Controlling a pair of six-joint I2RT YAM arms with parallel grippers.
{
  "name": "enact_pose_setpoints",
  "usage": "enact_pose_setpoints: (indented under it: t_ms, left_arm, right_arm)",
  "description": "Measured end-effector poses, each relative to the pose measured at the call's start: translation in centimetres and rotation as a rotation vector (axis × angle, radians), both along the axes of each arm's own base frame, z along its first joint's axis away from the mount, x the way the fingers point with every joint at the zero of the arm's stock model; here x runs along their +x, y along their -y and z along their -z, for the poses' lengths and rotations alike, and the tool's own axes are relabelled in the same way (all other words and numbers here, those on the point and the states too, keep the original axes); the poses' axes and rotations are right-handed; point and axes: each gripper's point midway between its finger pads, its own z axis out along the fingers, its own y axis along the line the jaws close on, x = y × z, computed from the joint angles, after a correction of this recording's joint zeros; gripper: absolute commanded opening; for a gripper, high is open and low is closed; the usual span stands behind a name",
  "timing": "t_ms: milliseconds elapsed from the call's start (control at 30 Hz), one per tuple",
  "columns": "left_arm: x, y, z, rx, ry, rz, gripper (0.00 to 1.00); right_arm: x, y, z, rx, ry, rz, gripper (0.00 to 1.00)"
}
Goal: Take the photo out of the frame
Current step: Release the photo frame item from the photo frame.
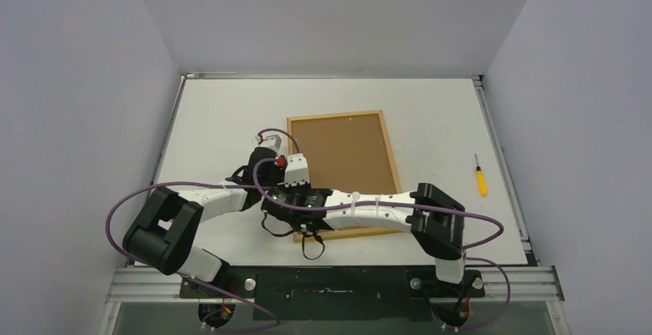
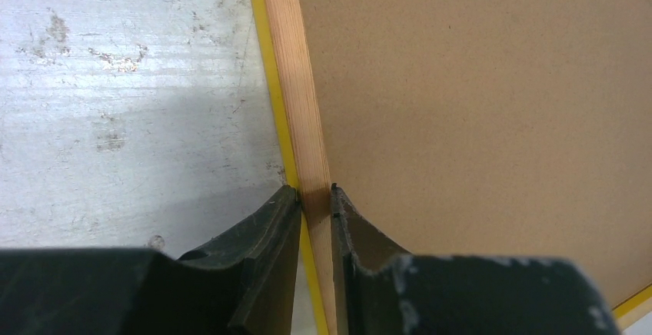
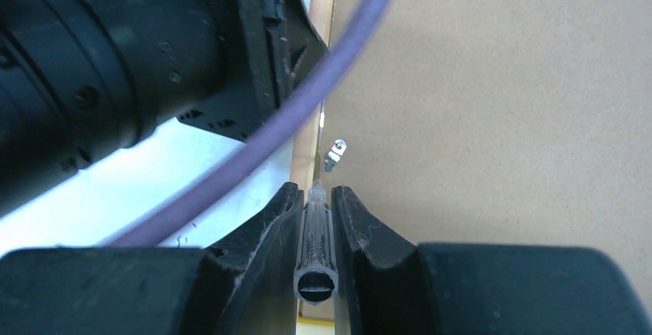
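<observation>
Frame [image 1: 344, 154] near edge partly hidden under right arm [image 1: 377, 206].

Bright, even overhead light w/ soft shadow on table [image 2: 154, 166]; wrist views blur in near fg.

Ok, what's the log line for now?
left gripper: shut on frame rim | right gripper: shut on clear tool, tip by tab | photo: not seen

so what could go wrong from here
1. The clear screwdriver in the right tool points at a small metal tab; it could slip off and gouge the backing.
2. The left tool pinches the frame only by its narrow wood rim; prying might twist it loose.
</observation>
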Motion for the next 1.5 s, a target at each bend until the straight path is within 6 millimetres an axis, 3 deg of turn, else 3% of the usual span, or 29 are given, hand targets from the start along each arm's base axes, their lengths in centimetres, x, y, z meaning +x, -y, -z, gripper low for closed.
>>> enact_pose_setpoints:
  t_ms: [133, 367, 533, 967, 1267, 1500]
  left_arm:
    - [0.0, 0.1, 0.0, -0.002, -0.002, 0.002, 0.18]
    - [0.0, 0.1, 0.0, -0.002, -0.001, 0.002, 0.18]
    - [0.0, 0.1, -0.1, -0.003, 0.001, 0.002, 0.19]
    - [-0.1, -0.9, -1.7, -0.005, 0.068, -0.033, 0.22]
    - [-0.6, -0.7, -0.2, 0.009, 0.022, -0.009, 0.30]
    - [-0.1, -0.3, 0.1, 0.015, 0.004, 0.000, 0.30]
  right_arm:
    - [-0.2, 1.9, -0.9, 0.107, -0.044, -0.042, 0.05]
    - [0.8, 3.7, -6.1, 0.333, -0.001, -0.065, 0.05]
    - [0.4, 4.8, -8.0, 0.389, 0.031, -0.085, 0.05]
    - [0.3, 6.2, -7.1, 0.347, 0.037, -0.070, 0.05]
    - [-0.4, 4.0, -2.8, 0.251, -0.024, -0.103, 0.05]
    - [-0.6, 3.2, -2.0, 0.235, -0.038, -0.114, 0.05]
